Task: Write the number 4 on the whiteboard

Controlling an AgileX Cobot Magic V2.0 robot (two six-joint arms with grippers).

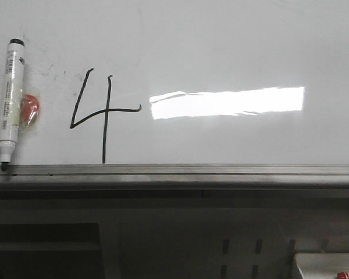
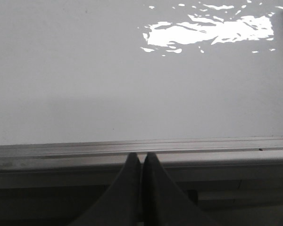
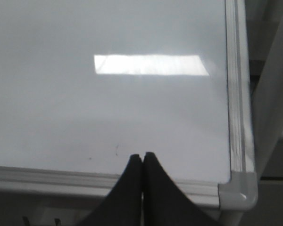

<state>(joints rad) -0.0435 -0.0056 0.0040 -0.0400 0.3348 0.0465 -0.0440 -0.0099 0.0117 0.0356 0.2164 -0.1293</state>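
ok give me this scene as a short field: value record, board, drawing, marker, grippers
board: whiteboard, glossy, bright light reflection, grey ledge along lower edge
drawing: number 4 in black, stem reaching down to the ledge
marker: marker left of the 4, tip down on the ledge
red item: round red object beside the marker
left gripper: shut, empty
right gripper: shut, empty
task state: 4 written

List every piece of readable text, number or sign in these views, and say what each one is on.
"4": the number 4, hand-drawn in black on the whiteboard.
Print on the label of the marker that stands on the ledge: too small and blurred to read.
Red magnet behind the marker: no legible marking.
Both wrist views: bare board surface, no text.
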